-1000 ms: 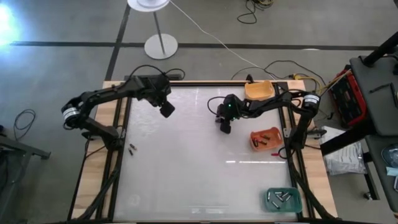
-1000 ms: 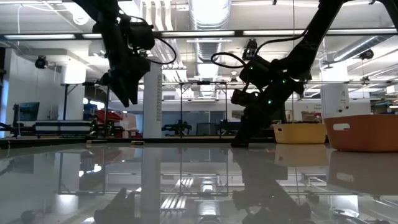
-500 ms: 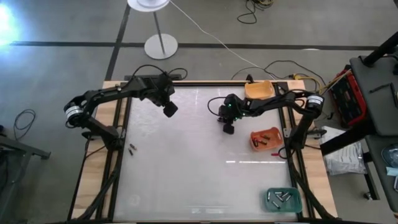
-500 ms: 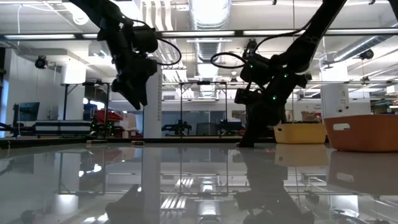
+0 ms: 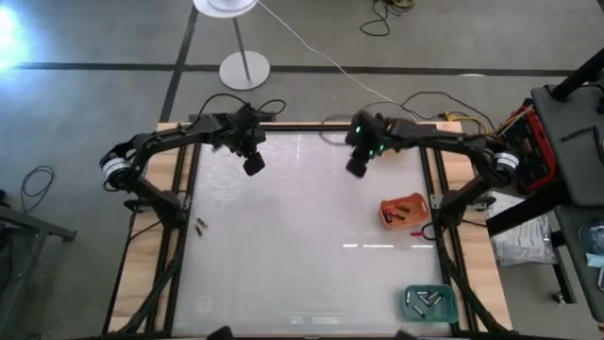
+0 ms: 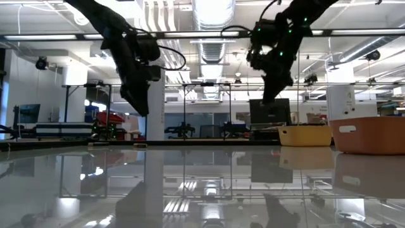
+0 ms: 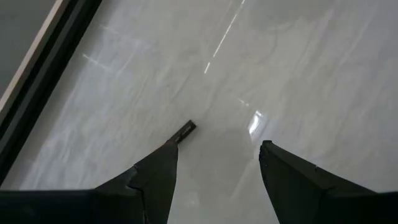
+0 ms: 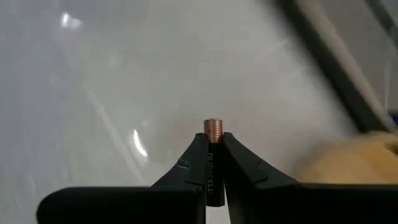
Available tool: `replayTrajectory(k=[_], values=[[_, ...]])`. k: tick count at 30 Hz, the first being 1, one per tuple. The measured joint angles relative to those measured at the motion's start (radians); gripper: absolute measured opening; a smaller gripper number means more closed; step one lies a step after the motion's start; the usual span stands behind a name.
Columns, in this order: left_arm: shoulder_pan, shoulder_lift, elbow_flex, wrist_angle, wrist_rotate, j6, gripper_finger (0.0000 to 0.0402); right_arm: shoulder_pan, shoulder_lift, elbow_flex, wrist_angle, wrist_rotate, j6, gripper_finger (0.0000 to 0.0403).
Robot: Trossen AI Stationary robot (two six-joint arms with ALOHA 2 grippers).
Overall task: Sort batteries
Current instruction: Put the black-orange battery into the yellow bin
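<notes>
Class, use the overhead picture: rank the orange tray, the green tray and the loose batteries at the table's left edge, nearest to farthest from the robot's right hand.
Measured from the right hand, raised near the table's far edge and gripping a battery:
1. Orange tray, right side of the table, just below the hand.
2. Green tray, near right corner. Its lead over the loose batteries is modest.
3. Loose batteries, left edge of the table.

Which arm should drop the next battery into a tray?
Right. Its end effector is already shut on a battery, raised above the table near the orange tray. The left end effector is open, holding nothing.
</notes>
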Motion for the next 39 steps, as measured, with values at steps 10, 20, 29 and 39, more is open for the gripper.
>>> replayTrajectory(k=[10,20,29,39], values=[[-0.001,0.100,0.011,0.105,0.040,-0.053,0.0206,-0.324,0.076,0.045,-0.147,0.025,0.390,0.0019],[-0.001,0.109,0.017,0.108,0.062,-0.039,0.0206,-0.433,0.220,0.056,-0.158,0.115,0.477,0.0021],[-0.001,0.109,0.017,0.124,0.062,0.004,0.0206,-0.465,0.387,0.198,-0.212,0.116,0.443,0.0022],[-0.001,0.106,0.018,0.107,0.062,0.000,0.0206,-0.479,0.470,0.256,-0.219,0.120,0.447,0.0022]])
